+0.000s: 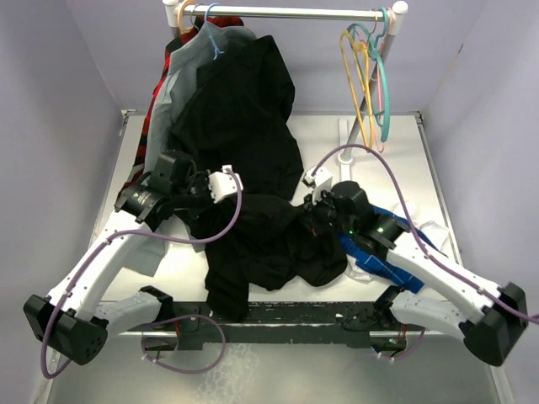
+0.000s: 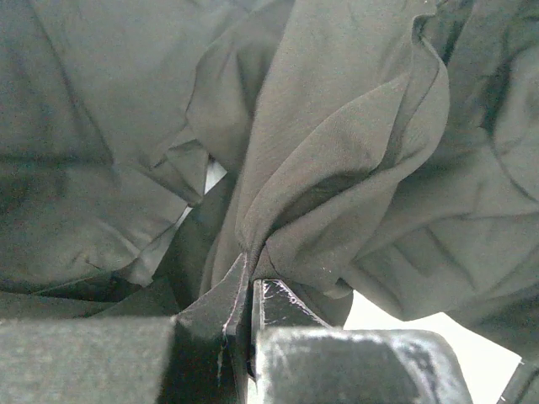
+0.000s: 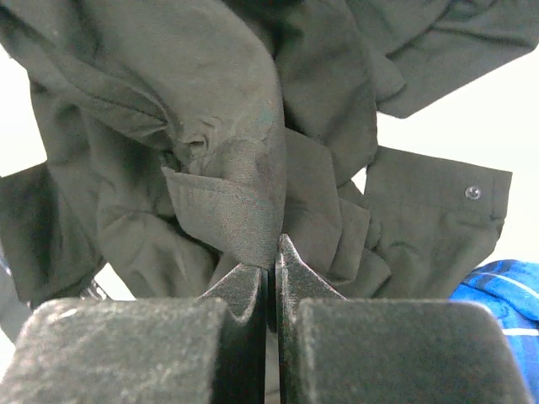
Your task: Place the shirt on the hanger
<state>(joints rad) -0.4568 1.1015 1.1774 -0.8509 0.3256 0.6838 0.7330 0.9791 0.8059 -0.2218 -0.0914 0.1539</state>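
Black shirt [image 1: 269, 240] | left tool [image 2: 251, 290] clamped on its fabric | right tool [image 3: 271, 257] clamped on a fold

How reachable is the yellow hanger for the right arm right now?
Probably not: the right gripper is shut on the shirt, though nothing stands between it and the hanger on the rail.

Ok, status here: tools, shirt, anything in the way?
Left tool shut on the shirt, right tool too. Shirt held up by both tools; hanger bare on the rail. Blue-checked shirt lies by right tool.
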